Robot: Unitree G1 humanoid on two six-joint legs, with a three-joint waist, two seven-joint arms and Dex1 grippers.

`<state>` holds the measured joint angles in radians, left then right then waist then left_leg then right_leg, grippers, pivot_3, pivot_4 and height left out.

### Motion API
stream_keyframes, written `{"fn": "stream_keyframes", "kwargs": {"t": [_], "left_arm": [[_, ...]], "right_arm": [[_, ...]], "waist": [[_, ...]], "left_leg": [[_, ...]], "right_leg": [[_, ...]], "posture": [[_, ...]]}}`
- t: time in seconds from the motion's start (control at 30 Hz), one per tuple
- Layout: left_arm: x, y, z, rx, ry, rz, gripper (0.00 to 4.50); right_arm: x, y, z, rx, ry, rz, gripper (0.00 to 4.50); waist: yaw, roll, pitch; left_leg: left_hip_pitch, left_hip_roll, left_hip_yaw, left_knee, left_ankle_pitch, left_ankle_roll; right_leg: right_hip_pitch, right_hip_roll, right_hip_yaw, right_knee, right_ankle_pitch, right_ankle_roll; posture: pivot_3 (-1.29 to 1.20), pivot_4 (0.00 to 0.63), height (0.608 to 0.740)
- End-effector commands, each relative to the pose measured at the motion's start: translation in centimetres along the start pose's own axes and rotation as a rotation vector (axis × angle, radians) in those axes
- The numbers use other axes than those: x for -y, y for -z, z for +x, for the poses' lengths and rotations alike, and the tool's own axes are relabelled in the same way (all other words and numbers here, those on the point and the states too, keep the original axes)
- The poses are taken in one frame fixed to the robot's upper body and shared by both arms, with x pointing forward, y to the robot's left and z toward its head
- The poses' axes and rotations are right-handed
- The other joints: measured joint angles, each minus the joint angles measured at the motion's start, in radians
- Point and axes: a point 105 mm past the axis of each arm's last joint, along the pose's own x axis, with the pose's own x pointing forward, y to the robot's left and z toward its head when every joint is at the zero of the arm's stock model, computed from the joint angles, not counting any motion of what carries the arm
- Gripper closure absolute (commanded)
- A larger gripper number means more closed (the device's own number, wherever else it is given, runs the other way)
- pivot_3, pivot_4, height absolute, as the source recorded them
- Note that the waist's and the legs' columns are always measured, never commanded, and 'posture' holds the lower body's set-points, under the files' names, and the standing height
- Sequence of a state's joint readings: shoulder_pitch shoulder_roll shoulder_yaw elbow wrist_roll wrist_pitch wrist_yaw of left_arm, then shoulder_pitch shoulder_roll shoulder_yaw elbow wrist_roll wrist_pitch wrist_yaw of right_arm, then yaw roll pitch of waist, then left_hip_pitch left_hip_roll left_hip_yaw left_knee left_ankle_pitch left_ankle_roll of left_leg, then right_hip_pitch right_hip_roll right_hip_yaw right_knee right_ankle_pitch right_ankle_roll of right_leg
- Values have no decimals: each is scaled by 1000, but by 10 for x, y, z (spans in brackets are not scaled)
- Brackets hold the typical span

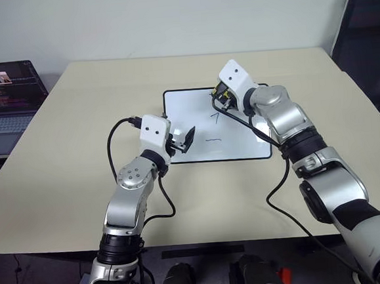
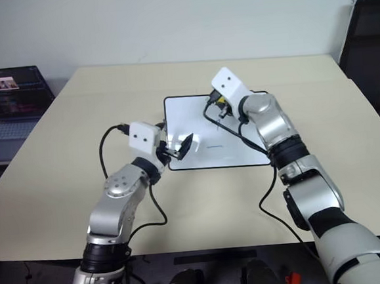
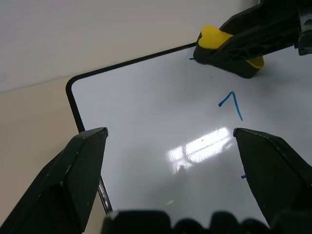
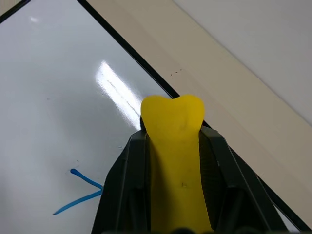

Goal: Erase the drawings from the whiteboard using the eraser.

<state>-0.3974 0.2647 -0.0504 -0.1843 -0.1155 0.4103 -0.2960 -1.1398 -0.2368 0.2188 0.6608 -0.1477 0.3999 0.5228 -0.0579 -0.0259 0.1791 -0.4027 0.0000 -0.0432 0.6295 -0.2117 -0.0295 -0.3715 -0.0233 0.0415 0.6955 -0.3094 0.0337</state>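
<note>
**Whiteboard, eraser in use**

Whiteboard (image 1: 189,125): glossy white, thin black frame, flat on the beige desk (image 1: 78,137). Eraser (image 3: 214,39): yellow, dark underside, clamped in the right tool (image 3: 229,46) at the board's far edge. Blue "7" stroke (image 3: 231,102) and short line (image 1: 213,139) remain. Left tool (image 3: 170,146): jaws wide, over the near corner.

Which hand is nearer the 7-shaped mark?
Right. The right hand, shut on the eraser, is on the whiteboard just beyond the 7 mark. The left hand hovers open at the board's near left edge.

blue "7"-like stroke (image 1: 216,117) on whiteboard (image 1: 180,103), no other legible text
</note>
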Motion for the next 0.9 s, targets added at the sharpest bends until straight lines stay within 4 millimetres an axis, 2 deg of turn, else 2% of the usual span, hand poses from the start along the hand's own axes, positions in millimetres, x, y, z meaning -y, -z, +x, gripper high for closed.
{"fn": "stream_keyframes", "kwargs": {"t": [0.03,0.37,0.57,0.77,0.9], "left_arm": [[-5,-14,-4,48,-21,22,0],[-4,-14,-3,51,-20,20,0],[0,-14,-1,55,-4,14,0],[9,-14,6,59,38,1,0],[11,-13,10,62,53,-2,0]], "right_arm": [[-6,-3,4,-1,-22,-10,3515],[-12,-10,10,16,-30,-15,3515],[-7,-15,9,29,-15,-14,3515],[13,-12,-12,21,32,1,3515],[21,-11,-29,10,54,5,3515]], "waist": [[0,0,0],[-2,0,0],[-3,0,0],[7,0,0],[19,0,0]], "left_leg": [[0,0,0,0,0,0],[1,3,2,0,0,0],[1,7,4,0,0,0],[0,7,5,-1,0,0],[-7,7,2,-1,0,0]], "right_leg": [[0,0,0,0,0,0],[0,0,1,0,0,0],[0,2,1,0,1,-1],[-1,2,1,-2,1,-1],[-4,2,0,-7,1,-1]], "posture": [[0,150,740],[0,150,740],[0,150,740],[0,150,740],[0,150,740]]}}
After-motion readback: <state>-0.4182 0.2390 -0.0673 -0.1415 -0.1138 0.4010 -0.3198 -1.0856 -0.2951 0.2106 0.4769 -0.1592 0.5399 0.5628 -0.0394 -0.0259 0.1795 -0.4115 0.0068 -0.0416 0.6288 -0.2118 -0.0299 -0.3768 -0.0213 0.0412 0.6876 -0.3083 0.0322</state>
